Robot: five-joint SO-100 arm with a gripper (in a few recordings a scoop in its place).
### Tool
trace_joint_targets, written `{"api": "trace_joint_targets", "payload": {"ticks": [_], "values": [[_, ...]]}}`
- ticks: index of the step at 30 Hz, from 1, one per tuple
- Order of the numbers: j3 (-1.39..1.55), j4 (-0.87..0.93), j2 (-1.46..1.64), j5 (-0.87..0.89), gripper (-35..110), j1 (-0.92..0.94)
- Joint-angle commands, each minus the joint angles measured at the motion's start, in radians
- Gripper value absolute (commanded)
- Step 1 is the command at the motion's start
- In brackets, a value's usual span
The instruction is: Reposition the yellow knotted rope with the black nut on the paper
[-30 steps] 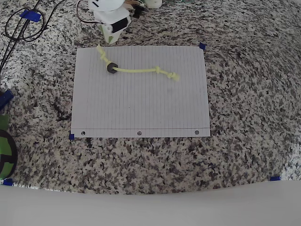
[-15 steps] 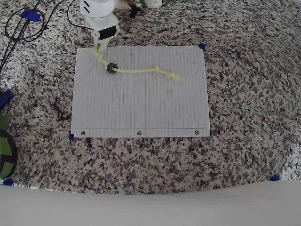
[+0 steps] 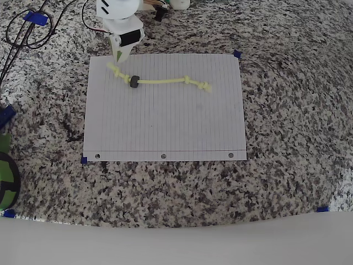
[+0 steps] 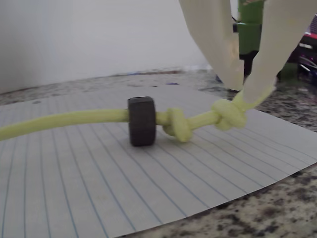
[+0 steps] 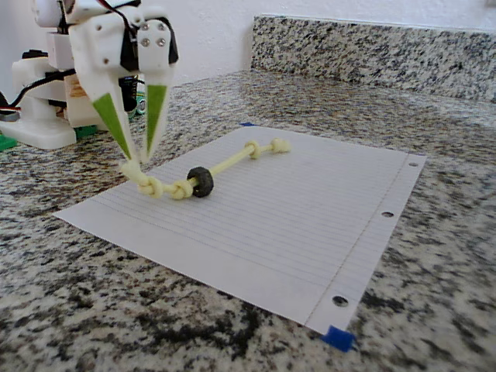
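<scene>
The yellow knotted rope (image 3: 162, 81) lies across the upper part of the paper (image 3: 165, 127), running left to right in the overhead view. The black nut (image 3: 133, 81) sits on the rope near its left end, just inside two knots. My gripper (image 3: 117, 57) hangs over the paper's top left corner. In the wrist view the fingers (image 4: 218, 44) are slightly apart at the rope's end, past the last knot, and the gripper (image 4: 247, 89) is not holding that end up. The nut (image 4: 142, 121) stands on edge on the paper (image 4: 74, 188). The fixed view shows the gripper (image 5: 133, 159) at the rope's end.
Black cables (image 3: 22, 33) coil on the granite counter at the upper left. A green object (image 3: 5, 176) sits at the left edge. Blue tape (image 3: 237, 54) marks the paper's corners. The arm's white base (image 5: 39, 101) stands behind the gripper, and a granite backsplash (image 5: 372, 54) rises behind the counter.
The gripper swung left and came down onto the rope's left end. That end moved down-left, the rope now lies straighter, and the nut shifted slightly.
</scene>
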Motion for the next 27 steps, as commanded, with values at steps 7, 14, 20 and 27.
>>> {"api": "trace_joint_targets", "payload": {"ticks": [7, 14, 20, 27], "values": [[0.114, 0.092, 0.305, -0.029, 0, -0.014], [0.130, 0.173, 0.497, -0.325, 0, -0.060], [0.132, 0.258, 0.644, -0.495, 0, -0.173], [0.169, 0.249, 0.738, -0.759, 0, -0.284]]}}
